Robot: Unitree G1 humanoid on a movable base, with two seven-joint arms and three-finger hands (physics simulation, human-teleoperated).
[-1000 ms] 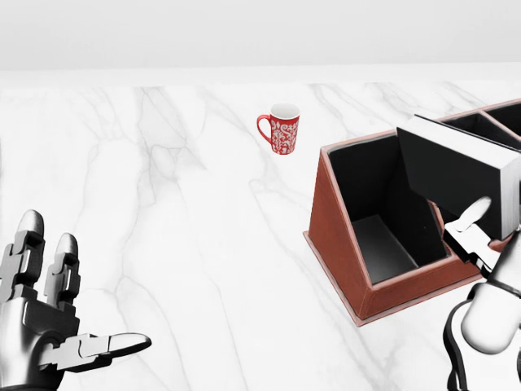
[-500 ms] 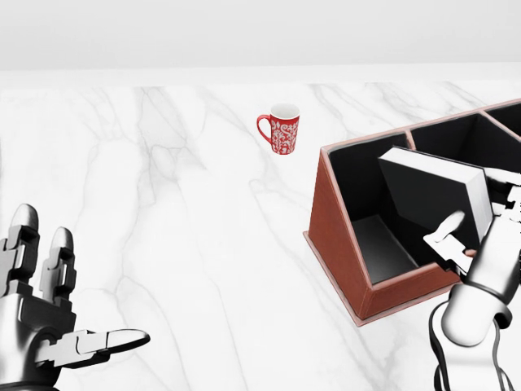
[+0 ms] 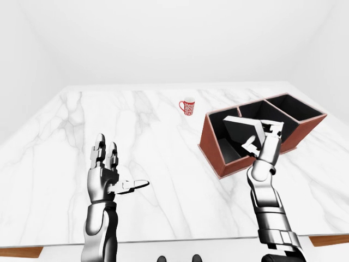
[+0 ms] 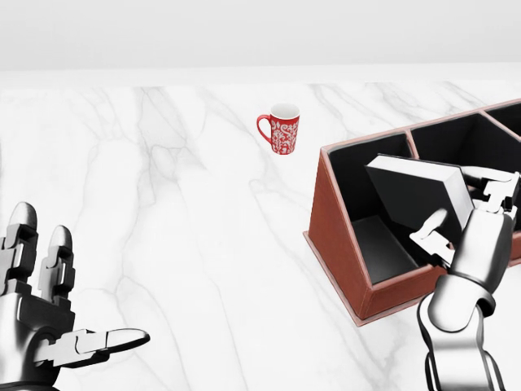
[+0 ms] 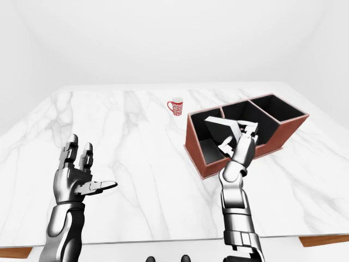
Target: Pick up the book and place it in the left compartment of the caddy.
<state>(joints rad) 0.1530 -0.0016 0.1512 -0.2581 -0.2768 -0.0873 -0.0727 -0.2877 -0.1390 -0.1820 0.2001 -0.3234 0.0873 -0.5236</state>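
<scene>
The book (image 4: 411,195), black-covered with white page edges, is held tilted above the left compartment (image 4: 383,244) of the red-brown caddy (image 4: 334,236), not yet inside. My right hand (image 4: 460,212) is shut on it. Its thumb (image 4: 429,230) lies on the cover and the other fingers (image 4: 492,191) stand behind the page edge. My left hand (image 4: 61,314) hovers open, palm down, over the marble at the lower left of the head view, far from the caddy.
A red patterned mug (image 4: 282,130) stands on the white marble table (image 4: 187,204), up and to the left of the caddy. The caddy's two other black-lined compartments (image 3: 289,109) run off to the right. The table's near edge (image 3: 180,240) shows below my arms.
My right hand has carried the book down and to the left, toward the left compartment, still above the caddy's rim. The left hand has barely moved.
</scene>
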